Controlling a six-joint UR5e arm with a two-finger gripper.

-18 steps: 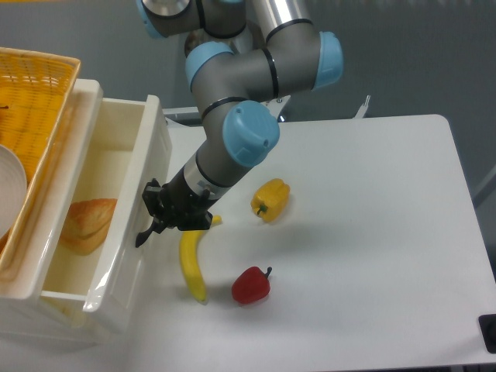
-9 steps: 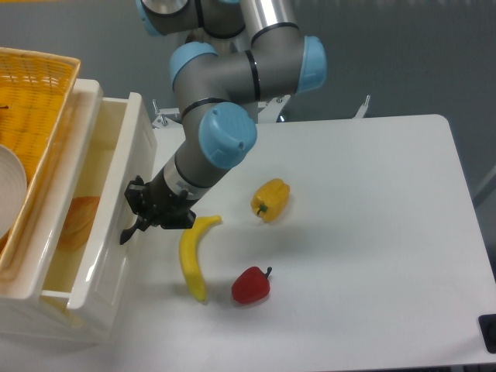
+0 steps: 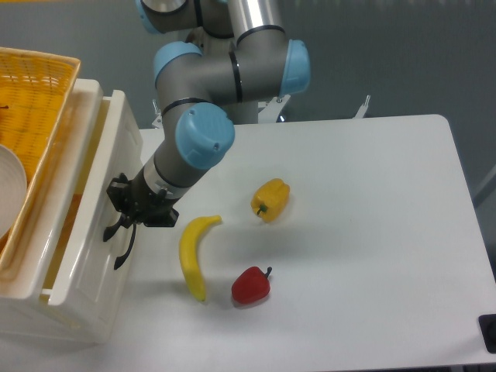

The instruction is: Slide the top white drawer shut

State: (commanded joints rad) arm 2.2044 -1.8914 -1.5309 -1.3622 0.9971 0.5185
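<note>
Gripper (image 3: 124, 213) pressed against the front of the top white drawer (image 3: 105, 232), at its black handle (image 3: 120, 240); finger opening hard to make out, can't tell. Drawer sits far left, only a narrow slot showing, contents mostly hidden. Long axis runs near-to-far, front faces right. Banana (image 3: 192, 256) just right; yellow pepper (image 3: 270, 199), red pepper (image 3: 251, 285) further right. Wicker basket (image 3: 35, 108) cut off at left edge.
</note>
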